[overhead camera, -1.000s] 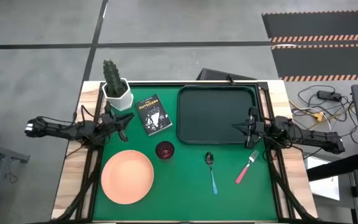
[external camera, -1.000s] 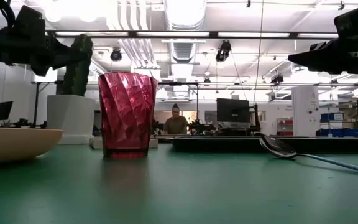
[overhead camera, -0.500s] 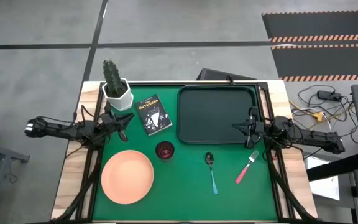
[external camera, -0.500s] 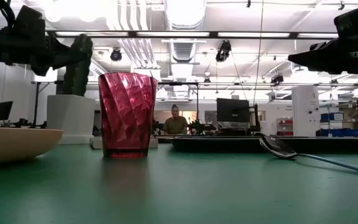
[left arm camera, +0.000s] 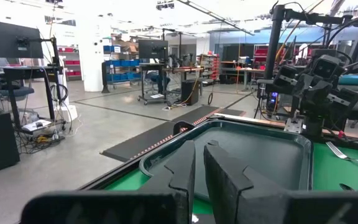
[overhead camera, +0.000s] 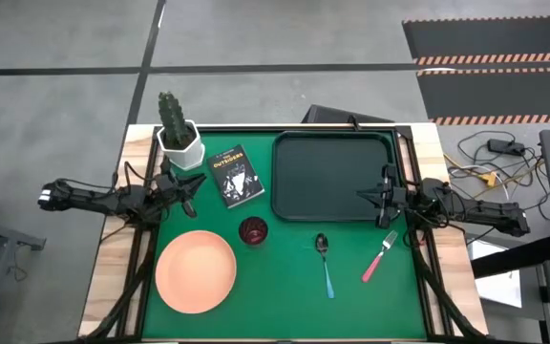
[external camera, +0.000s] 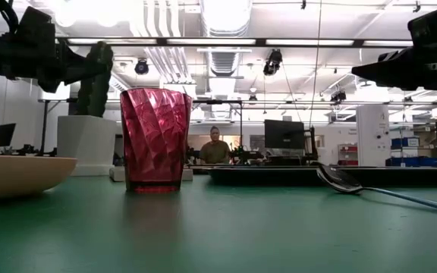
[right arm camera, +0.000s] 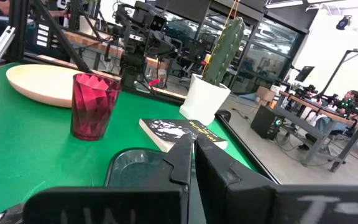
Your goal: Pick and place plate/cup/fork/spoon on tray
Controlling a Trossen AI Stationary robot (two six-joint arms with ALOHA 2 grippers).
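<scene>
The salmon-pink plate [overhead camera: 196, 271] lies flat at the table's near left. The dark red cup [overhead camera: 253, 230] stands upright just right of it, and shows in the low view [external camera: 155, 139]. The blue-handled spoon [overhead camera: 325, 263] and the pink-handled fork [overhead camera: 380, 256] lie on the green mat at the near right. The dark tray [overhead camera: 333, 177] sits at the far right. My left gripper [overhead camera: 194, 183] hovers slightly open above the mat's left side, left of the book. My right gripper [overhead camera: 361, 195] hovers shut over the tray's right near part. Both are empty.
A small black book [overhead camera: 234, 175] lies between my left gripper and the tray. A white pot with a cactus [overhead camera: 179, 139] stands at the far left corner. A person [external camera: 214, 148] sits far behind the table. Green mat lies bare along the near edge.
</scene>
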